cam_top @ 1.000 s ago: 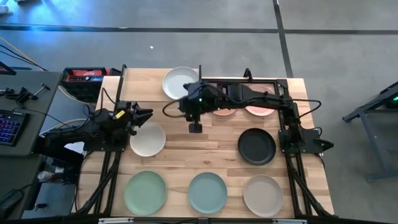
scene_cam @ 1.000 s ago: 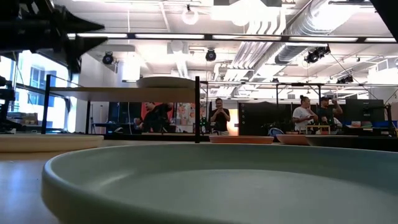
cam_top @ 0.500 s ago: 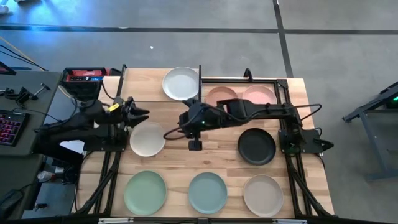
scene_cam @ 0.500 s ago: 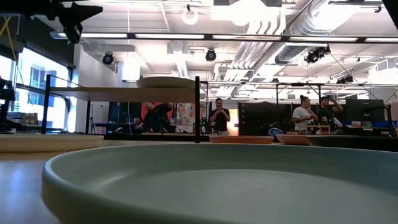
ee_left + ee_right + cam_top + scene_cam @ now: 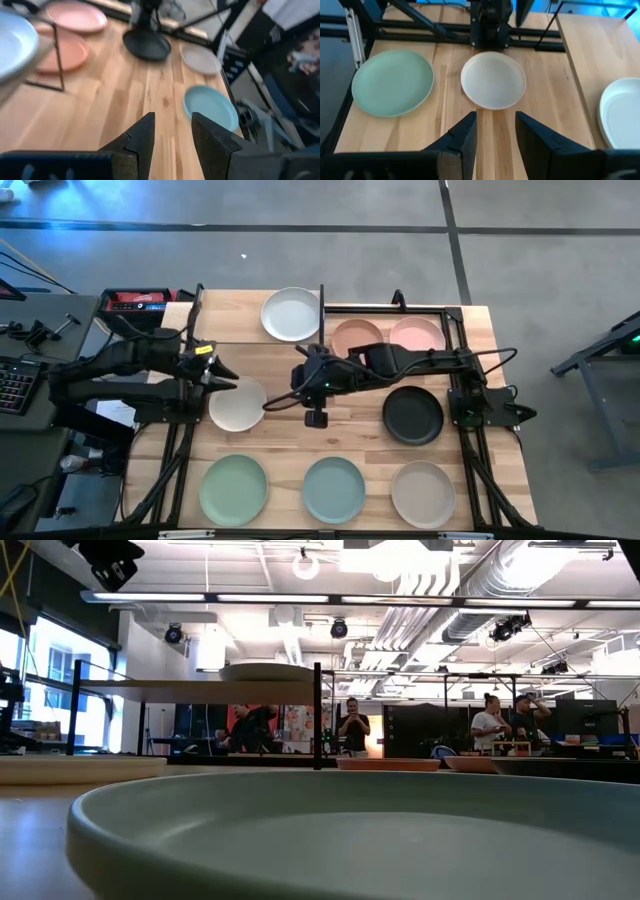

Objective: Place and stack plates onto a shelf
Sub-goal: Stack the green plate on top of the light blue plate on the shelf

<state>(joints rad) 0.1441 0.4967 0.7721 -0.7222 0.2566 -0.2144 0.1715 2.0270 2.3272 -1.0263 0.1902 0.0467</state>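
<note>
Hovering just left of the off-white plate, the left gripper had its fingers spread w/ nothing between them; left wrist view showed only bare wood in the gap. Taking that plate as the landmark: the shelf stood behind it, w/ one white plate on its right end. Green plate lay in front of it, teal plate and beige plate further right along the same front row. Right gripper hung to the landmark's right, over bare table, fingers apart and empty, camera looking straight at the off-white plate. Beyond it, the black plate sat further right, and the salmon plate and pink plate lay behind that, right of the shelf.

Step, as I read it: between picks, one plate shelved, rest still on the table. Off-white plate looked the likely next target. Next move would need a gripper lowered to its rim, one finger under the lip, then a lift clear of the shelf edge.
</note>
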